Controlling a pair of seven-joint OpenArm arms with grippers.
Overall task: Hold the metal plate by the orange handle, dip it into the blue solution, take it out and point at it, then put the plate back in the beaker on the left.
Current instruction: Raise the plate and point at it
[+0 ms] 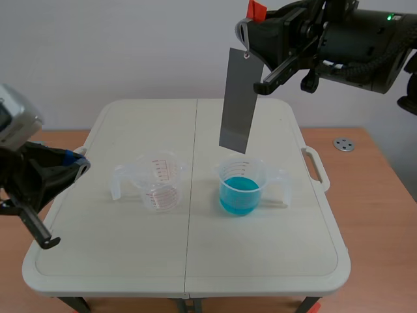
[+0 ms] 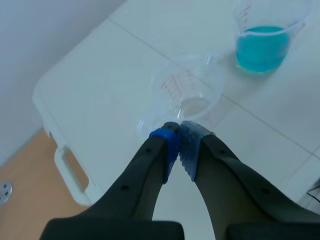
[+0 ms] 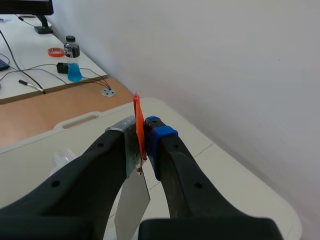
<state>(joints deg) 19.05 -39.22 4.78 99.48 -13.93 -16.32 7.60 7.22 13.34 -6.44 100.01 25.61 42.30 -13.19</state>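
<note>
1. The right gripper (image 3: 141, 132) is up high over the far side of the white folding table (image 1: 117, 254), clenched on the thin orange handle tab (image 3: 138, 120) of the flat grey metal plate (image 1: 237, 101).
2. The plate hangs down from that tab, close to upright with a slight tilt. In the scene view its bottom edge sits above the clear plastic beaker of blue solution (image 1: 241, 188), out of the liquid.
3. That beaker stands right of the table's middle seam. The empty clear measuring beaker with red markings (image 1: 159, 182) stands left of the seam. The two are near each other but not touching.
4. The left gripper (image 2: 179, 131) is in the air at the table's left edge, pads pressed together with nothing between them. The empty beaker is just ahead of its tips.
5. Small round metal disc (image 1: 343, 145) on the wooden surface past the table's right side.
</note>
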